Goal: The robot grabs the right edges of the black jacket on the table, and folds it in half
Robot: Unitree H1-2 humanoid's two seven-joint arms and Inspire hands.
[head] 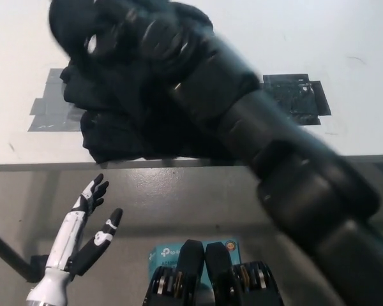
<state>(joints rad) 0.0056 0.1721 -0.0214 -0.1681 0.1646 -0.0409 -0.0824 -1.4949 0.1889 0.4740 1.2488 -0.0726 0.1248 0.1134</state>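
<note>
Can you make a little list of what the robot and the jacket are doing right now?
black jacket: bunched at the table's left, near its front edge
right robot hand: blurred, over the jacket's far left; grip cannot be told
right arm: reaches across from the lower right
left robot hand: open, resting low, off the table
table: grey tape patches at left and right
</note>
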